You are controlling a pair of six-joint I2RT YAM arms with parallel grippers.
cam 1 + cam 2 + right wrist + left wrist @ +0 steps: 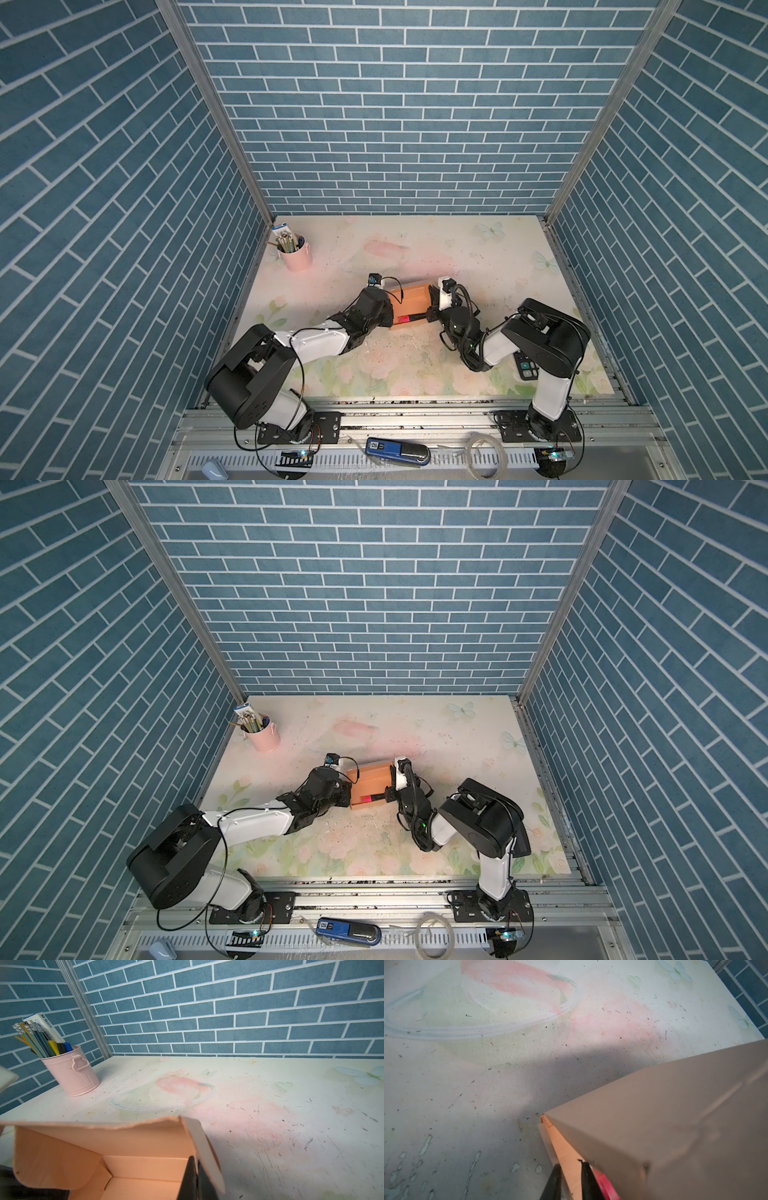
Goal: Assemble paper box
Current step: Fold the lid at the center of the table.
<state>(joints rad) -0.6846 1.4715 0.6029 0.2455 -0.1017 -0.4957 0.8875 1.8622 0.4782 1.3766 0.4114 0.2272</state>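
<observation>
The peach-orange paper box [411,301] [370,781] sits mid-table between my two arms, open at the top with its walls standing. My left gripper [571,1167] is at the box's left end, its two black fingers still part open about the left wall, peach cardboard showing between them [566,1159]. My right gripper [195,1160] is at the box's right end, fingers pressed together over the edge of the right side flap [199,1142]. The right wrist view looks into the box's peach inside [135,1186] and shows its far wall [104,1138] standing upright. In both top views the wrists hide the fingertips.
A pink bucket of pens [296,254] [72,1072] stands at the back left. A black calculator [525,366] lies partly under the right arm. A red-and-black thing [404,319] shows at the box's near edge. Blue brick walls enclose the floral table [478,257].
</observation>
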